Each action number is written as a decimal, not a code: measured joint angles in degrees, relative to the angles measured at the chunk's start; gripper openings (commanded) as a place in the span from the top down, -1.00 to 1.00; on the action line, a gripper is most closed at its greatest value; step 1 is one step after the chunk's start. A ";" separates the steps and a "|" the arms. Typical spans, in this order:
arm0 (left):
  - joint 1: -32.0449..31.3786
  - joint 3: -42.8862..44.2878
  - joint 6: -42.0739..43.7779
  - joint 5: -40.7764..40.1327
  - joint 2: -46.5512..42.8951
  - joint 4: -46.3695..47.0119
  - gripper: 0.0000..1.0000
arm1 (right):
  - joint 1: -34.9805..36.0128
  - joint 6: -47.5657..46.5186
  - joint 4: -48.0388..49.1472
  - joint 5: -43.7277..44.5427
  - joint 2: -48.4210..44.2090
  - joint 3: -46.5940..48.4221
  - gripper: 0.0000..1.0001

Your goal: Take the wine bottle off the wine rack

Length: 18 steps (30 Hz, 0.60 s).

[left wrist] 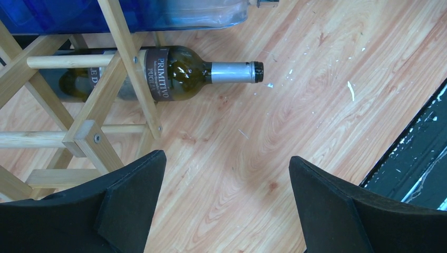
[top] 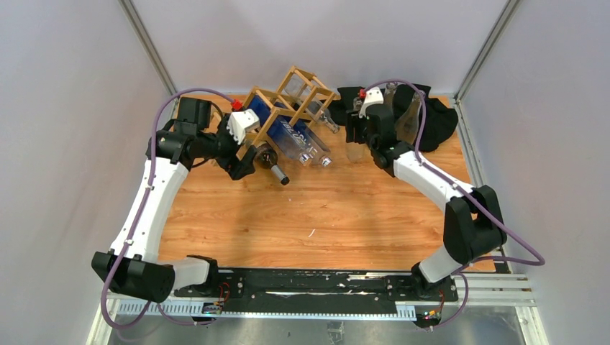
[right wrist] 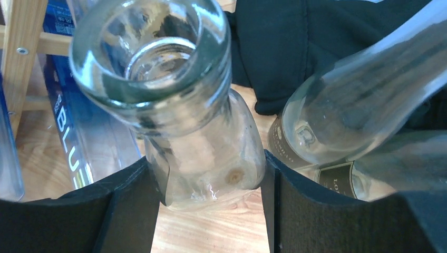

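Observation:
The wine rack (top: 291, 97), a light wooden lattice, stands at the back of the table with several bottles in its cells. A dark wine bottle (left wrist: 179, 74) with a silver neck lies in the lowest cell (left wrist: 126, 68), its neck poking out toward the table. My left gripper (left wrist: 225, 158) hovers open beside the rack's left end (top: 244, 162), above bare wood, holding nothing. My right gripper (right wrist: 211, 174) is shut on a clear glass bottle (right wrist: 153, 58) that stands upright on the table just right of the rack (top: 355, 149).
A blue bottle (top: 277, 122) and clear ones fill other rack cells. Behind the right gripper a black cloth (top: 439, 122) holds more clear bottles (right wrist: 358, 95). A black rail (top: 316, 284) runs along the table's near edge.

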 measured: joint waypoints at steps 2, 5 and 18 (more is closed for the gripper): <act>0.00 0.00 0.13 0.00 0.00 0.00 -0.84 | -0.11 0.00 1.86 0.42 1.18 0.00 1.00; 0.00 0.00 0.52 0.00 0.00 0.00 -0.84 | -0.22 0.02 4.07 0.92 2.91 -0.04 1.00; 0.00 0.00 1.16 0.02 -0.22 -0.15 -0.87 | -0.24 0.26 10.62 2.29 6.60 -1.57 0.92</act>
